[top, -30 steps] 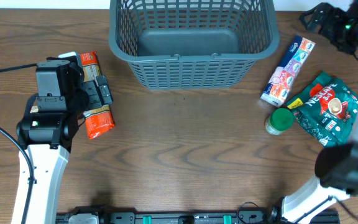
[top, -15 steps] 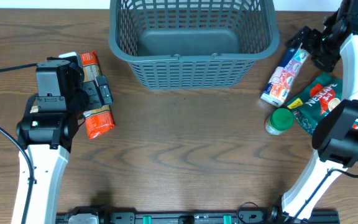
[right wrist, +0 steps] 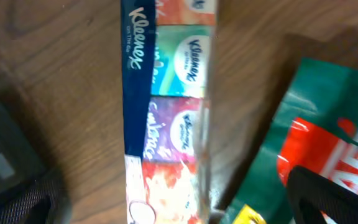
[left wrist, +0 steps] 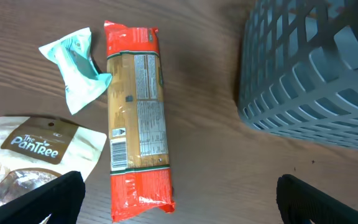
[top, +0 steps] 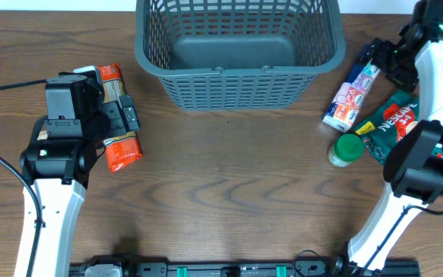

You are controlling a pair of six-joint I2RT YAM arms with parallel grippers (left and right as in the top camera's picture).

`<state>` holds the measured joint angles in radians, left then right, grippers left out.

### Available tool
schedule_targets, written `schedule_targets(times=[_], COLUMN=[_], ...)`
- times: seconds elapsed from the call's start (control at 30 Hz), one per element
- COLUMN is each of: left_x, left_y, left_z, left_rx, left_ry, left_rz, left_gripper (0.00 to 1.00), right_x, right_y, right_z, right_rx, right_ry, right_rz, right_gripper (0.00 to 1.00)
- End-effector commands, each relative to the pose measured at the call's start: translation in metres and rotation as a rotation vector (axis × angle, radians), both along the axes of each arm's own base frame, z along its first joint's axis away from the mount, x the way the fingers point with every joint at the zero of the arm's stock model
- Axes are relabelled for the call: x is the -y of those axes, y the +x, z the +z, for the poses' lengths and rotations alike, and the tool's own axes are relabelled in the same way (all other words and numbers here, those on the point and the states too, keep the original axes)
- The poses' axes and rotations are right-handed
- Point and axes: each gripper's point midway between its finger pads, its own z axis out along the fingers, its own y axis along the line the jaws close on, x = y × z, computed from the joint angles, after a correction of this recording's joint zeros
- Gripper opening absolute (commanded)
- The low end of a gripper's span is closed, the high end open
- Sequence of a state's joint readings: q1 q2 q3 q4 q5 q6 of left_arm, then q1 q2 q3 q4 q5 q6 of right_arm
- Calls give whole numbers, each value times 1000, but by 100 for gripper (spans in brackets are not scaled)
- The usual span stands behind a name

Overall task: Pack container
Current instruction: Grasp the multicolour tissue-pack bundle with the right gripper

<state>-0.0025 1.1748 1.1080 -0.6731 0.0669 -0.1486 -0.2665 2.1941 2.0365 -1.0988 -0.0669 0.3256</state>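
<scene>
While the container [top: 237, 91] stands at the middle of the table's [top: 229, 200] far edge, the overhead view shows the left arm folded up at the left side, with the left gripper [top: 123, 115] above a red pasta packet [top: 121, 152]. The right arm rises from the near right corner and stretches far back. The right gripper [top: 383, 61] is over the far end of a tissue pack [top: 351, 91], which lies beside a green coffee bag [top: 406, 131] and a green-lidded jar [top: 347, 148].

From the left wrist, the fingers [left wrist: 48, 196] sit spread wide at the lower corners, grasping nothing. The packet lies lengthwise between them, with a teal wrapper [left wrist: 76, 65] and a PanTree pouch [left wrist: 36, 146] on one side and the container's slotted wall on the other.

From the right wrist, the fingers [right wrist: 331, 199] are likewise spread and empty, and the tissue pack shows between them, touched by neither.
</scene>
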Motion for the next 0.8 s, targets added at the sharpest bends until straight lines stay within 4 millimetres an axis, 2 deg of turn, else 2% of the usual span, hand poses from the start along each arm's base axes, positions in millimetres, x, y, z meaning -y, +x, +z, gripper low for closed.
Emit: schedule_targets(times=[0.0, 0.2, 0.5, 0.67, 0.77], left_x=[-4, -4, -4, -4, -4], left_y=[2, -1, -2, -2, -2], left_z=[8, 5, 5, 5, 5], left_rx=[17, -1, -4, -4, -4], left_ry=[25, 25, 25, 25, 25], left_rz=[-1, -1, -1, -1, -1], left_gripper=[98, 99, 99, 98, 99], right_x=[-10, -19, -18, -15, -15], right_y=[9, 20, 27, 27, 26], right_z=[-23, -51, -92, -107, -114], right_rx=[-32, -46, -82, -101, -112], right_ry=[-9, -7, -2, -16, -16], right_rz=[32, 55, 60, 65, 77], right_gripper=[99, 99, 99, 99, 92])
